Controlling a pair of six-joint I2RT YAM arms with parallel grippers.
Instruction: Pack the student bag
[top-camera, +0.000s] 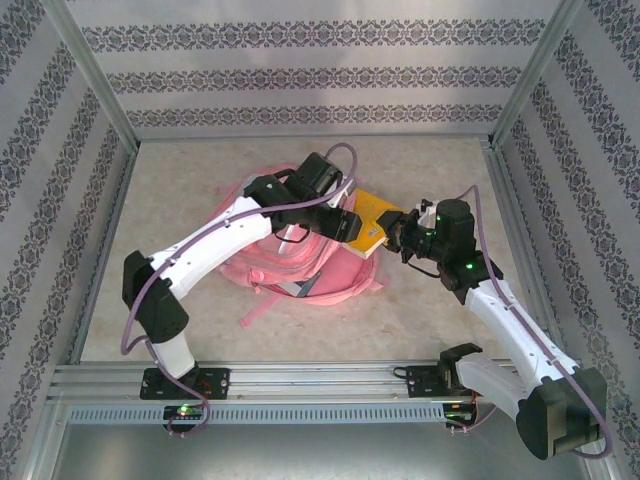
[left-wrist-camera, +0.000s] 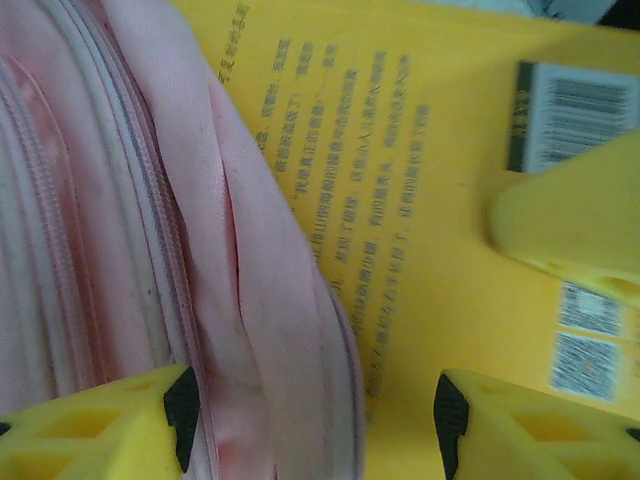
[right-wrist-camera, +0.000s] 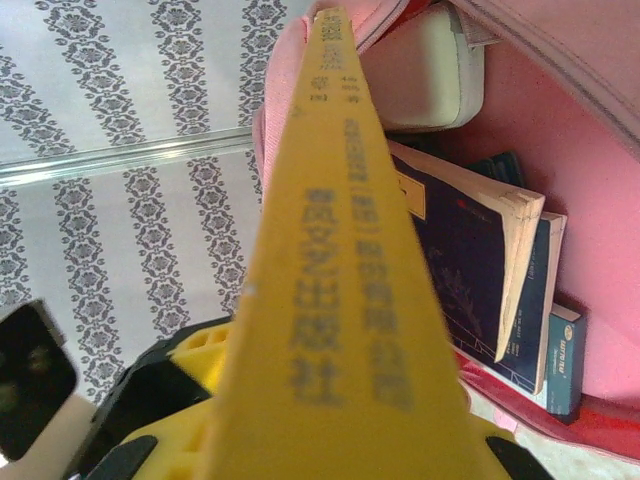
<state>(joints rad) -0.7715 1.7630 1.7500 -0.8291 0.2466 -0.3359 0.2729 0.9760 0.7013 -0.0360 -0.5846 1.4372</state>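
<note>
Book (top-camera: 368, 222): I am clamping it in right gripper (top-camera: 398, 236), long axis pointing ten o'clock into bag (top-camera: 310, 275); left gripper (top-camera: 343, 225) gaping alongside.

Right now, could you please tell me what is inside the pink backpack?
Stacked dark blue books show in the pink backpack, a pale item beyond them; the yellow book covers the rest.

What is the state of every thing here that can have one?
student bag, unzipped, lying flat.
yellow book, gripped, far end at the bag's opening.
dark blue books, stacked inside the bag.
left gripper, open, over the bag's zip edge.
right gripper, shut on the yellow book.
</note>
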